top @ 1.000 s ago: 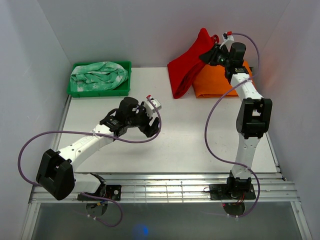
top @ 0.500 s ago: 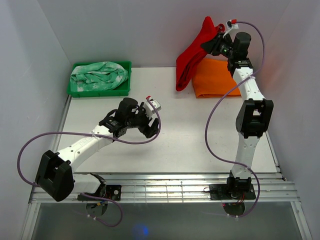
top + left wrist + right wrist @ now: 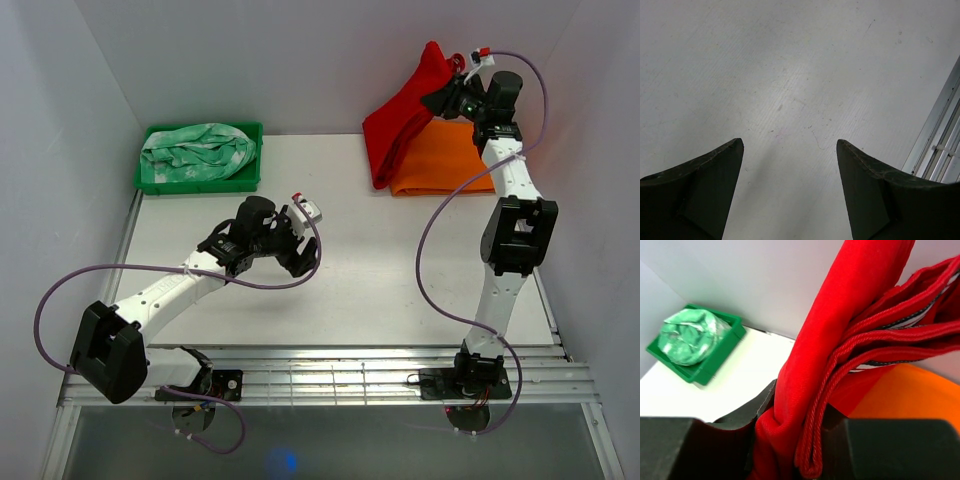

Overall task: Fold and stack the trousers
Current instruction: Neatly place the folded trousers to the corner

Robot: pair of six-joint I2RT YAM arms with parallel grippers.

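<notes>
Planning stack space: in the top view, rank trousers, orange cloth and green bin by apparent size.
1. Green bin
2. Orange cloth and trousers, unranked: look alike, and the trousers hang bunched, nearer the camera.

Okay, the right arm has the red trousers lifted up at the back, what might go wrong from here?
1. The right gripper pinches the trousers by one bunched fold and the rest hangs loose, so they may slip or land crumpled.
2. Their lower end hangs by the orange cloth; dragging could pull it askew.
3. The left gripper is open over the table, far off, so nothing steadies the free end.
</notes>
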